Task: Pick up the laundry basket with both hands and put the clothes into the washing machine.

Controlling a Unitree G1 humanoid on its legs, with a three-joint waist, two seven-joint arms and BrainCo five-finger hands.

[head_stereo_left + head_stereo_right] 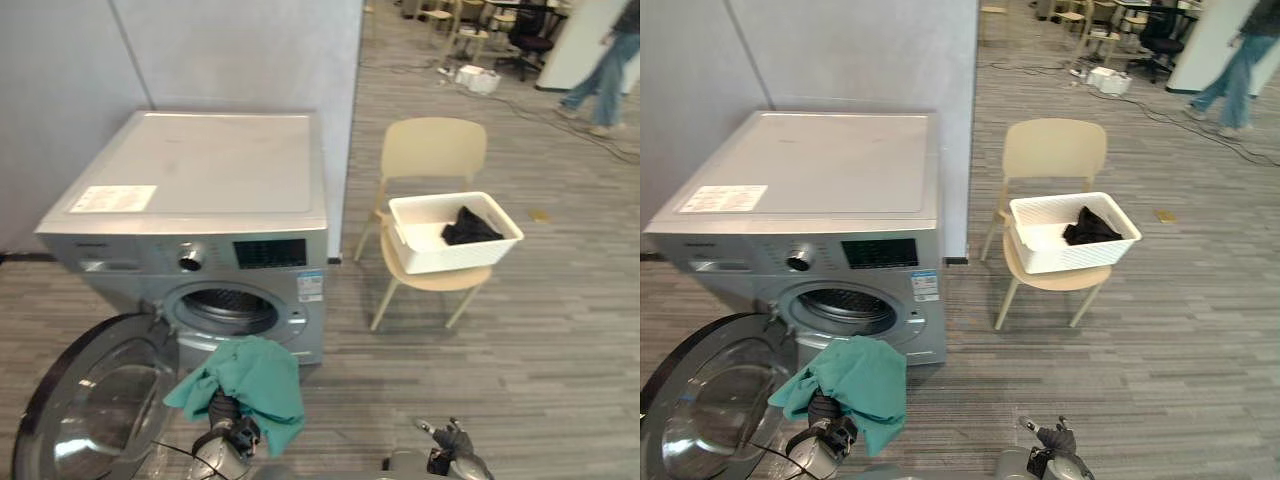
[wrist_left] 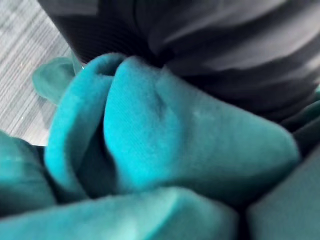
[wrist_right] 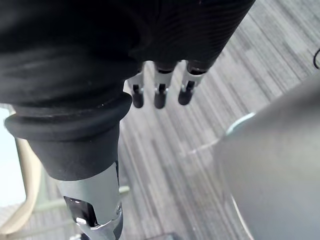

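Observation:
A teal cloth (image 1: 250,385) hangs over my left hand (image 1: 238,432), low in front of the washing machine's (image 1: 200,180) round drum opening (image 1: 225,308). Up close, the same teal cloth (image 2: 165,150) bunches against the hand's dark cover (image 2: 225,45) and hides the fingers. The machine's glass door (image 1: 95,400) stands swung open to the left. The white laundry basket (image 1: 455,258) rests on a beige chair (image 1: 435,150) to the right, with a black garment (image 1: 468,226) inside. My right hand (image 1: 450,440) hangs low over the floor, its fingers (image 3: 159,92) straight and holding nothing.
A grey partition wall (image 1: 250,50) stands behind the machine. A person (image 1: 605,70) walks at the far back right, near office chairs and cables. Striped grey floor (image 1: 540,380) lies between me, the machine and the chair.

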